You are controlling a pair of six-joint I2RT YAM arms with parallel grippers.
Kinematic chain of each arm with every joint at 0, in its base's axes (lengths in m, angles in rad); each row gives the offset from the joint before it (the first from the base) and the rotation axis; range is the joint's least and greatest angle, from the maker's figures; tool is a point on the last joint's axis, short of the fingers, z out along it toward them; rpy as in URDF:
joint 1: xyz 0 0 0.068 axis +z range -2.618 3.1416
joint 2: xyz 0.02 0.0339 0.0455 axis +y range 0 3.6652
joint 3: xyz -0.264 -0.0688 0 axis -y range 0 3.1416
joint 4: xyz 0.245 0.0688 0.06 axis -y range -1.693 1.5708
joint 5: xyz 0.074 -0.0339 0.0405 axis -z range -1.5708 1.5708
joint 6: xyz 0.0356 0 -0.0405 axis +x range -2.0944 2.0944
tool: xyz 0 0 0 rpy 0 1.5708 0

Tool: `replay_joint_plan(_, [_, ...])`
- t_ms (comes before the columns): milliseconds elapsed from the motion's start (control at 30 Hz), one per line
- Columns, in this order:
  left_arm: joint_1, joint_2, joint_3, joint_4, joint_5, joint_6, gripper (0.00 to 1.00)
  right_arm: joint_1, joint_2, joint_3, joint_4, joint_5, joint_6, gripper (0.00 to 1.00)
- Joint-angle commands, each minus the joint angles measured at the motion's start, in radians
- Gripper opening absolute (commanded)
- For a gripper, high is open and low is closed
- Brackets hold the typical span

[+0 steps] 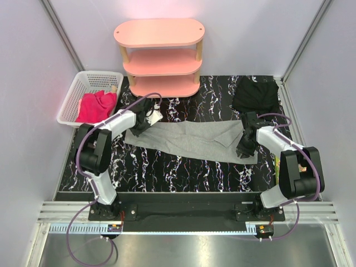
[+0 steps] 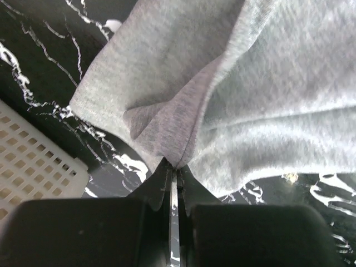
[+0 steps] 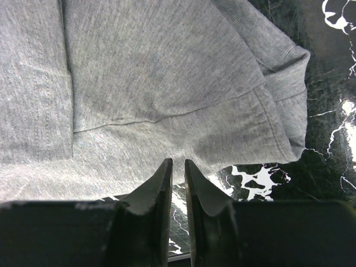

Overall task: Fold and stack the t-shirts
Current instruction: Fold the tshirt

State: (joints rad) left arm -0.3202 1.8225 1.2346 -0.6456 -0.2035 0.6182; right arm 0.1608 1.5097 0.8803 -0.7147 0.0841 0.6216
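Observation:
A mid-grey t-shirt (image 1: 192, 142) lies in a long folded band across the dark marbled table (image 1: 167, 172). My left gripper (image 1: 146, 119) is at the shirt's left end, and the left wrist view shows it (image 2: 177, 165) shut on a pinched fold of the grey cloth (image 2: 267, 100). At the shirt's right front edge is my right gripper (image 1: 245, 147). Its jaws (image 3: 178, 162) stand a narrow slit apart, with the hem of the grey shirt (image 3: 167, 83) just beyond their tips. A black t-shirt (image 1: 256, 94) lies folded at the back right. A magenta-pink t-shirt (image 1: 95, 107) sits bundled in the basket.
A white plastic basket (image 1: 75, 92) stands at the back left, its corner (image 2: 33, 167) close beside the left gripper. A pink three-tier shelf (image 1: 159, 55) stands at the back middle. A green-covered book (image 1: 276, 167) lies at the table's right edge. Walls close in both sides.

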Motion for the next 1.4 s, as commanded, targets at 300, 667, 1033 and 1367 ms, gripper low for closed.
replay_joint_plan(300, [0.020,-0.316,-0.015,-0.138,-0.034,0.077,0.00,0.003,-0.040,0.022,-0.017,-0.017,-0.019,0.21])
replay_joint_plan(667, [0.017,-0.385,-0.026,-0.397,0.021,0.078,0.00,0.005,-0.066,0.013,-0.017,-0.009,-0.016,0.22])
replay_joint_plan(1033, [0.017,-0.275,0.006,-0.390,-0.014,0.066,0.02,0.005,-0.080,0.008,-0.015,-0.012,-0.016,0.21])
replay_joint_plan(1367, [0.027,0.113,0.252,-0.305,-0.174,0.034,0.29,0.005,-0.082,0.003,-0.015,-0.014,-0.016,0.21])
